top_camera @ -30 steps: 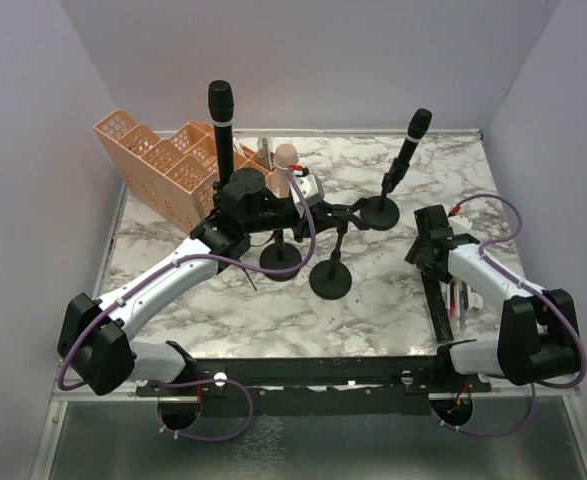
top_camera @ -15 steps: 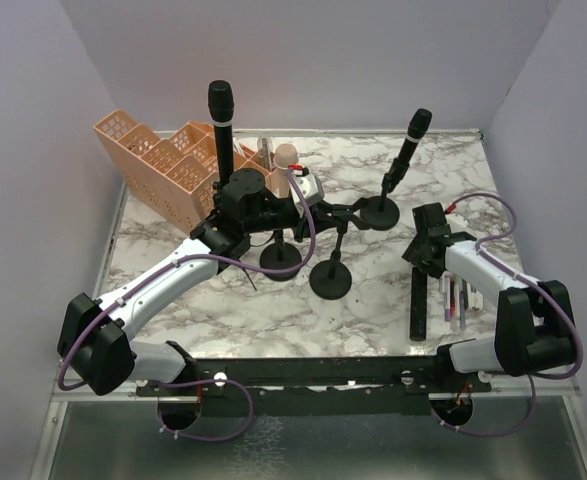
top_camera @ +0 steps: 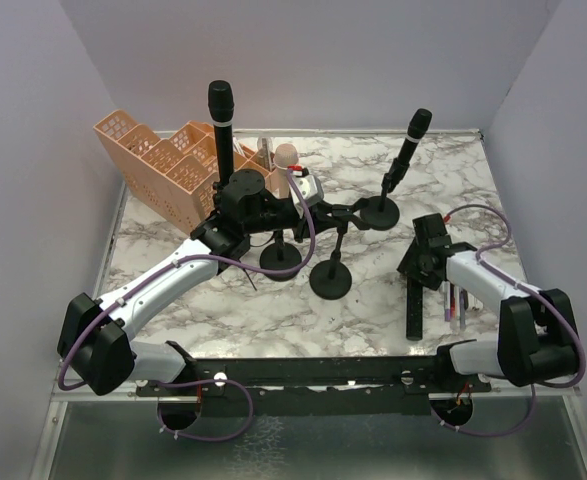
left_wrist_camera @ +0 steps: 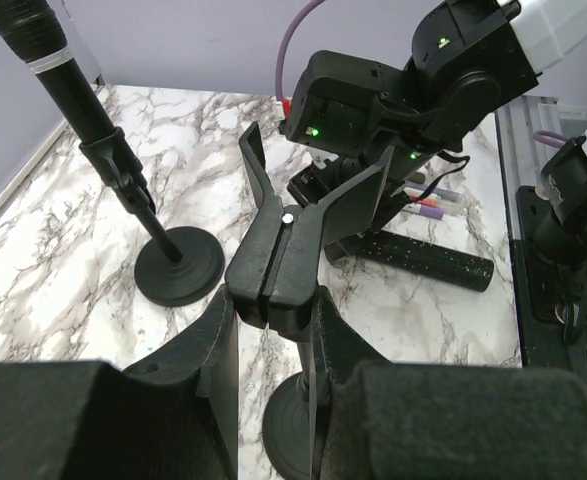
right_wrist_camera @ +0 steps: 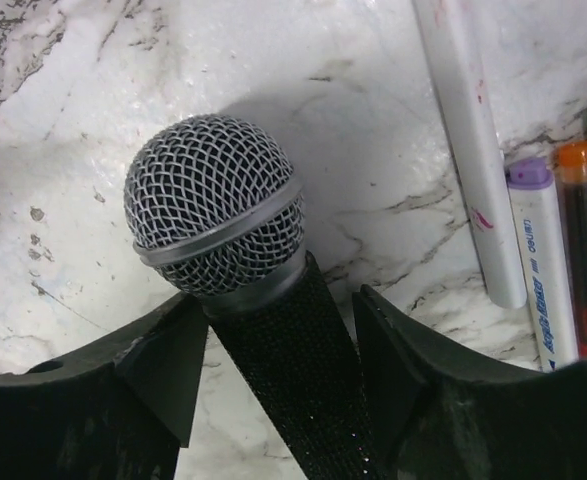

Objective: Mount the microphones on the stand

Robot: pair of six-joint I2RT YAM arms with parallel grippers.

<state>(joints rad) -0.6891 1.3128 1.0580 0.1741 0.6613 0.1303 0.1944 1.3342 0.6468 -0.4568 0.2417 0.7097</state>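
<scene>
A black microphone with a silver mesh head point(right_wrist_camera: 213, 205) lies flat on the marble. My right gripper point(right_wrist_camera: 278, 305) is open and straddles its neck; its left finger is against the neck and a gap shows at the right finger. From above, this microphone point(top_camera: 412, 308) points toward me, below the right gripper point(top_camera: 420, 270). My left gripper point(left_wrist_camera: 273, 300) is shut on the black clip point(left_wrist_camera: 278, 260) of an empty stand point(top_camera: 331, 281). One black microphone point(top_camera: 409, 145) sits tilted in a stand at the back. A taller black one point(top_camera: 221, 115) stands clipped upright. A pale pink microphone point(top_camera: 286, 155) shows behind my left arm.
A peach plastic basket point(top_camera: 158, 165) stands at the back left. Several pens point(top_camera: 455, 300) lie right of the lying microphone, close to my right fingers. Another stand base point(top_camera: 281, 258) sits beside the held stand. Purple walls close in left, back and right.
My right gripper has shifted slightly nearer and left. The lying microphone's tail has swung left, so it now points almost straight toward me. The left arm has not moved.
</scene>
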